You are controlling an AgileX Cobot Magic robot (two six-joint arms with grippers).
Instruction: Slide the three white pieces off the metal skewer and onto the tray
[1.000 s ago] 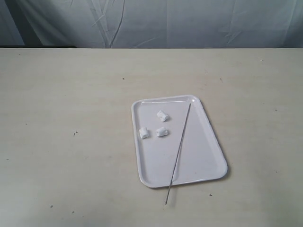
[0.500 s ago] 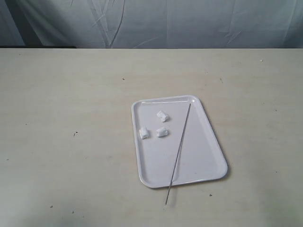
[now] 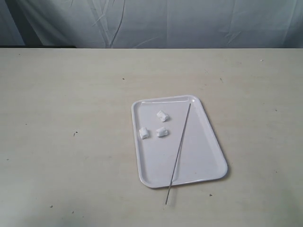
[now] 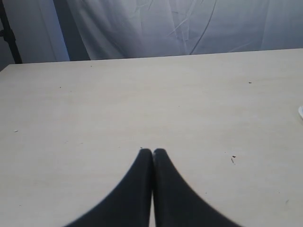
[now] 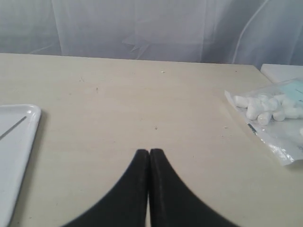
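The white tray (image 3: 199,165) lies on the table right of centre. Three white pieces rest loose on its far half: one (image 3: 163,115) at the back, one (image 3: 144,133) near the left rim and one (image 3: 162,132) beside it. The metal skewer (image 3: 179,150) lies bare across the tray, its near tip sticking out over the front rim onto the table. Neither gripper shows in the exterior view. My left gripper (image 4: 152,151) is shut and empty over bare table. My right gripper (image 5: 149,152) is shut and empty too, with the tray's corner (image 5: 14,142) and the skewer's tip (image 5: 13,127) off to one side.
A clear plastic bag of white lumps (image 5: 272,113) lies on the table in the right wrist view. Grey cloth hangs behind the table's far edge (image 3: 151,48). Small dark specks dot the tabletop (image 3: 75,134).
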